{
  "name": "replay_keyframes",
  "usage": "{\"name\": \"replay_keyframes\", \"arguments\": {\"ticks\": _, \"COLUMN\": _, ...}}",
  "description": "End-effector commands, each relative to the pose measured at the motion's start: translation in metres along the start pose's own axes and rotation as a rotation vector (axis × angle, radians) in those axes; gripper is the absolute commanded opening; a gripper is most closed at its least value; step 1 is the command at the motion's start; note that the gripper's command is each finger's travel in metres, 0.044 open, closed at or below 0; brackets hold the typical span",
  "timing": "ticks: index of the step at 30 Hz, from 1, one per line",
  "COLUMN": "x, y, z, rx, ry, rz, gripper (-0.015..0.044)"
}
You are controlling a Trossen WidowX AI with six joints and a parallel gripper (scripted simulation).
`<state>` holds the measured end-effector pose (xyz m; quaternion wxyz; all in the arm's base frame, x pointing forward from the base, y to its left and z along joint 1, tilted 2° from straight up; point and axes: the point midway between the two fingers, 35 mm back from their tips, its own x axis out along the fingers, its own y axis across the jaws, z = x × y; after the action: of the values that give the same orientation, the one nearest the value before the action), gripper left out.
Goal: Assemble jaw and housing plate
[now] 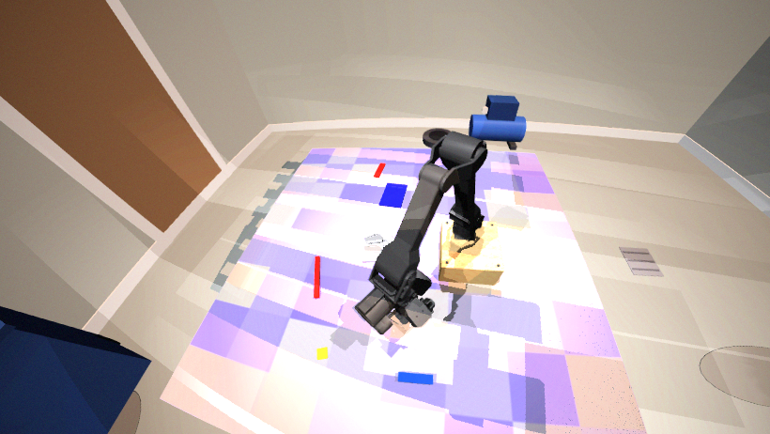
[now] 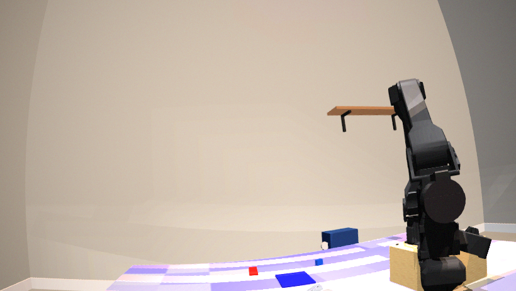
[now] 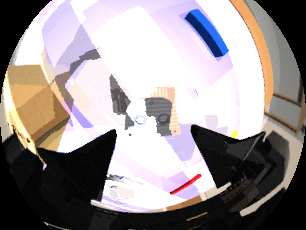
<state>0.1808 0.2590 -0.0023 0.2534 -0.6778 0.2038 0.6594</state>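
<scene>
"Wide open, that hand (image 1: 397,321) (image 2: 456,260) (image 3: 154,131), with nothing caught in it. What do you see from above?"

"It's low over the tabletop (image 1: 590,323) (image 2: 187,271) (image 3: 62,30), and the arm's wooden block (image 1: 470,275) (image 2: 404,265) (image 3: 37,97) is near it. A blue bar (image 1: 415,378) (image 3: 206,33) and a yellow square (image 1: 322,353) (image 3: 234,134) lie apart from it. Some pale pieces (image 1: 374,240) (image 2: 314,288) (image 3: 120,186) sit beside the forearm."

"And from the side?"

"The arm folds down in front of the block, and the fingertips are out of sight. A flat blue sheet (image 1: 392,194) (image 2: 295,279) lies on the tabletop, and those pale pieces just peek in at the bottom edge."

"What about close up, at the wrist?"

"The two dark fingers stand well apart. Beyond their tips, between them as you look, lies a grey ridged piece (image 3: 159,116) with two round spots, half washed out by light. That looks like the job itself."

"Are both jaws on their pins, teeth meshed?"

"Can't tell, and I can't pick out the housing plate for certain either. The pale pieces lie lower in that view, near a long red strip (image 1: 316,276) (image 3: 185,184)."
</scene>
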Motion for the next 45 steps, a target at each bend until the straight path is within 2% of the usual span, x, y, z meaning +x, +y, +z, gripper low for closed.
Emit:
{"name": "replay_keyframes", "arguments": {"ticks": 1, "x": 0.005, "y": 0.002, "z": -0.001, "rx": -0.003, "ry": 0.006, "rz": 0.009, "gripper": 0.0440}}
{"name": "replay_keyframes", "arguments": {"ticks": 26, "x": 0.035, "y": 0.002, "z": -0.001, "rx": -0.003, "ry": 0.006, "rz": 0.010, "gripper": 0.0440}}
{"name": "replay_keyframes", "arguments": {"ticks": 45, "x": 0.035, "y": 0.002, "z": -0.001, "rx": -0.003, "ry": 0.006, "rz": 0.010, "gripper": 0.0440}}
